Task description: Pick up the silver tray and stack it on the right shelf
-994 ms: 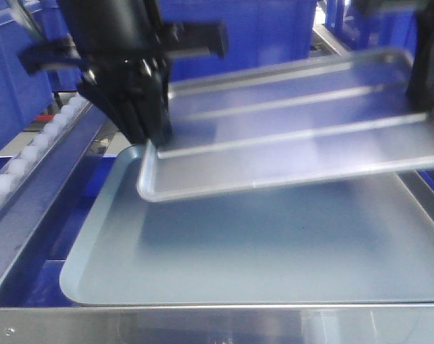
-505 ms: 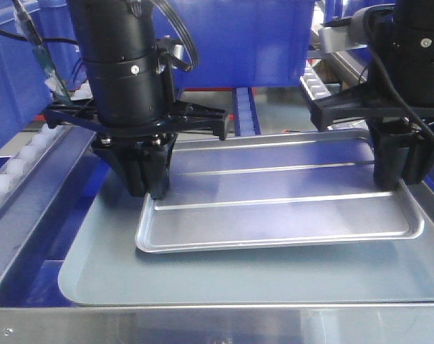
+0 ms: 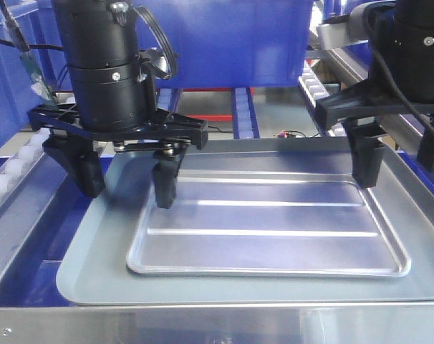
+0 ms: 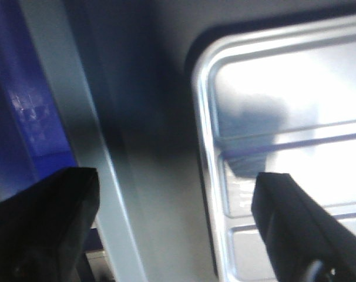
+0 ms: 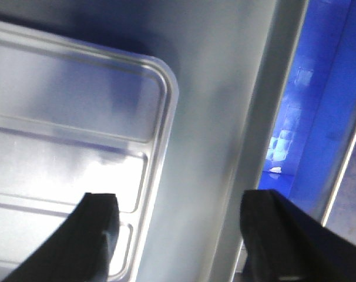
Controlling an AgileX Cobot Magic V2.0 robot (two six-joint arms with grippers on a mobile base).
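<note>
Seems to be at the release step, with the placing apparently done. Finds the silver tray (image 3: 267, 236) lying flat and level inside the grey tray (image 3: 95, 279), nearer its 6 o'clock side, on the shelf (image 3: 217, 322). Leaves grey floor showing all round it, widest at 9 o'clock.

Shows the left end effector (image 3: 127, 183) spread wide and gripping nothing, with one finger out at 9 o'clock over the grey tray and the other near the silver tray's rim at the 10 o'clock corner. Shows the right end effector (image 3: 399, 154) likewise parted and empty, with its inner finger close to the 2 o'clock corner and its outer finger beyond the rim at 3 o'clock. Shows no contact between inner fingertips and rim in either wrist view. Confirms in both wrist views a short edge of the silver tray running between the parted fingers, free of both.

Calls next, probably, for lifting both arms straight up, clear of the rims, then drawing back from the trays. Needs care not to catch the raised rim with an inner finger, for fear of dragging or tipping the silver tray. Needs care too with the blue bin (image 3: 231, 43) at 12 o'clock and the rollers (image 3: 16, 168) at 9 o'clock, both near the arms.
</note>
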